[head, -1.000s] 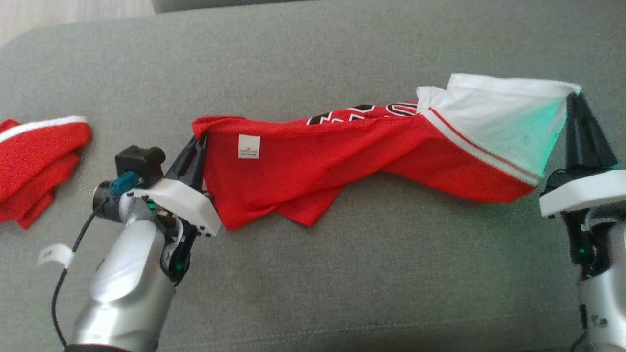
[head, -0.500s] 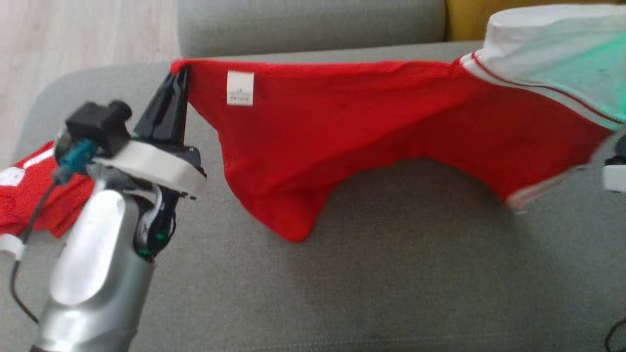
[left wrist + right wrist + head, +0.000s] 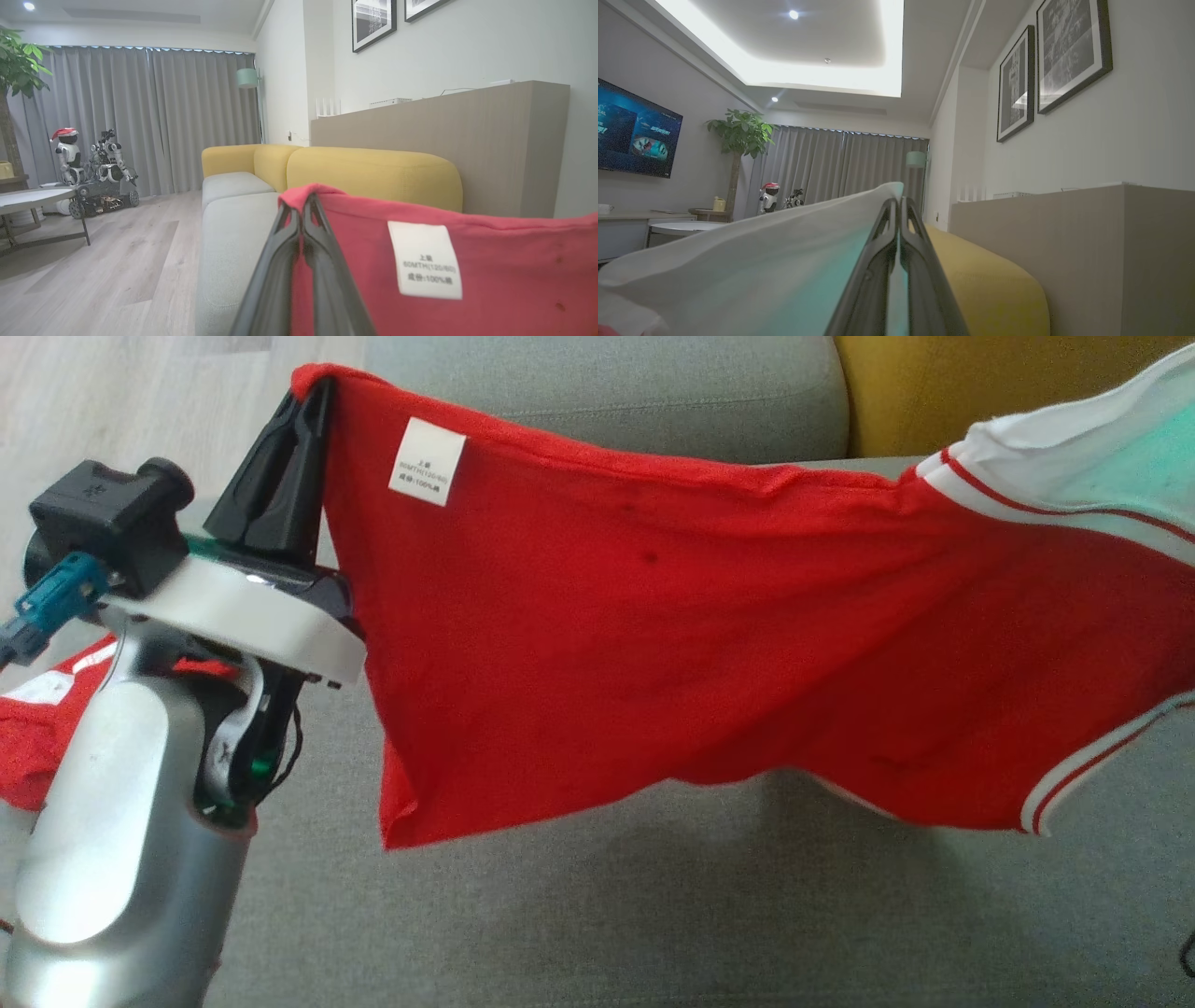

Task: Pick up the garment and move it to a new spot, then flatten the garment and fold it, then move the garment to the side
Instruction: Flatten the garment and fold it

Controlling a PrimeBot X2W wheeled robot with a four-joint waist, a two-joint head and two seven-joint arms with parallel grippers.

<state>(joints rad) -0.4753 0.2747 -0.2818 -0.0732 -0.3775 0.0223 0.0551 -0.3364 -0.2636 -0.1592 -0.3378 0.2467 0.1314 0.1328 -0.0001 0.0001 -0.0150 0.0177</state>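
Garment (image 3: 653, 644) was held stretched above the sofa (image 3: 653, 915), long axis running from left gripper (image 3: 313, 401) to right gripper (image 3: 899, 205) (each clenched on an opposite end).

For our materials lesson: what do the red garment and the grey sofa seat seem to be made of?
Red garment: thin matte knit, possibly cotton; it sags in soft folds. Grey sofa seat: matte woven upholstery, judging by its fine flecked weave.
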